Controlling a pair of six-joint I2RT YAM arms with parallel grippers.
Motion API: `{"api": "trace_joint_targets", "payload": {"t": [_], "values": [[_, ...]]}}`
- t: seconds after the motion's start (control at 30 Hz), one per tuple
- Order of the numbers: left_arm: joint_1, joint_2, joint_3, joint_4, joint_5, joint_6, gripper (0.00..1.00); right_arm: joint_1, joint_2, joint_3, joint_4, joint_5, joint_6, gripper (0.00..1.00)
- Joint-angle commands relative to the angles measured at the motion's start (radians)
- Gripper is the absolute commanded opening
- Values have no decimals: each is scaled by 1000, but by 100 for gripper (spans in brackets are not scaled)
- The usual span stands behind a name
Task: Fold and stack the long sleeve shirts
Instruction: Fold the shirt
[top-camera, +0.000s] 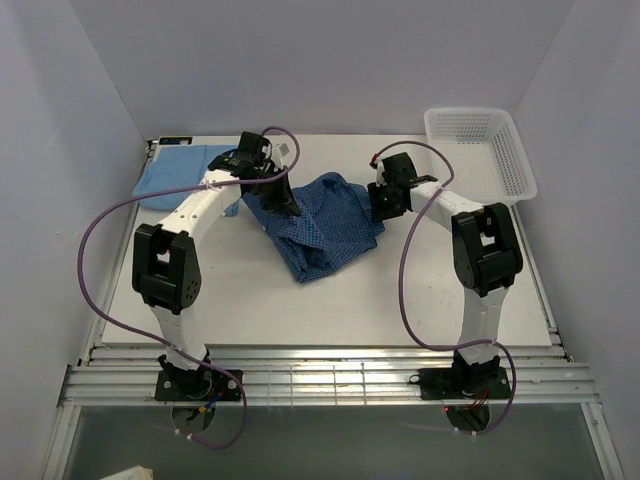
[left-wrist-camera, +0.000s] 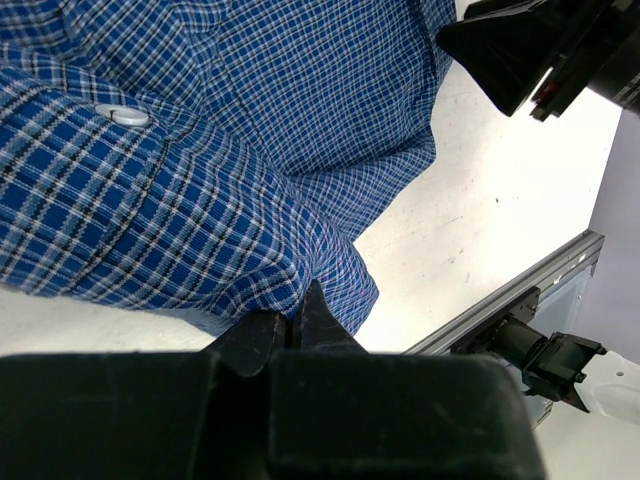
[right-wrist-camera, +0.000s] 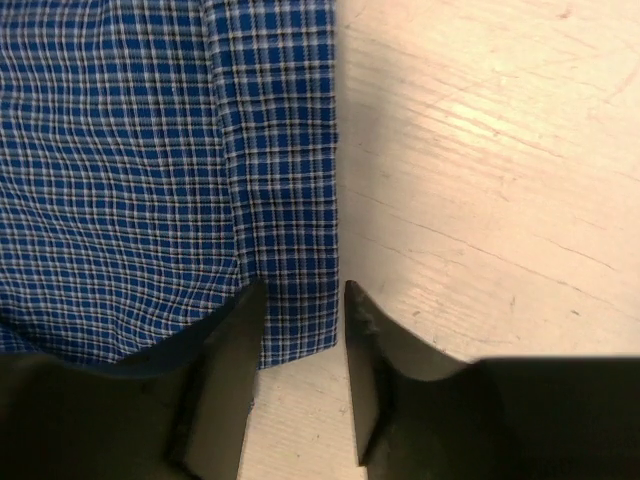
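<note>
The dark blue checked shirt (top-camera: 322, 228) lies crumpled in the middle of the table, and a white button (left-wrist-camera: 128, 115) shows on it. My left gripper (top-camera: 292, 207) is raised above its left part, shut on a fold of the checked cloth (left-wrist-camera: 300, 310). At the shirt's right edge, my right gripper (top-camera: 383, 210) stands open. A narrow strip of the shirt's hem (right-wrist-camera: 290, 250) lies between its two fingers (right-wrist-camera: 303, 292) without being pinched. The plain light blue shirt (top-camera: 172, 176) lies flat at the back left corner, apart from both grippers.
A white mesh basket (top-camera: 505, 150) stands at the back right. The right arm's gripper (left-wrist-camera: 535, 45) hangs close above the checked shirt in the left wrist view. The table's metal rail (left-wrist-camera: 500, 290) runs along the near edge. White walls enclose the table.
</note>
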Motion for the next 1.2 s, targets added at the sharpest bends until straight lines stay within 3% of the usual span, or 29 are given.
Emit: {"api": "trace_joint_targets", "payload": {"t": [0.0, 0.3, 0.63, 0.73, 1.03, 1.17], "values": [[-19, 37, 54, 27, 55, 14, 0, 4, 16, -9, 8, -51, -26, 38], [-64, 138, 172, 39, 114, 29, 0, 3, 27, -119, 34, -177, -13, 29], [-131, 282, 327, 44, 188, 29, 0, 4, -17, -210, 89, -246, 39, 28], [-143, 328, 370, 44, 206, 24, 0, 3, -33, -213, 79, -187, 52, 28], [-156, 451, 514, 105, 280, -3, 0, 0, -99, -176, 3, 226, 52, 25], [-163, 488, 530, 177, 321, -18, 0, -8, -89, -161, 6, 124, -3, 24]]}}
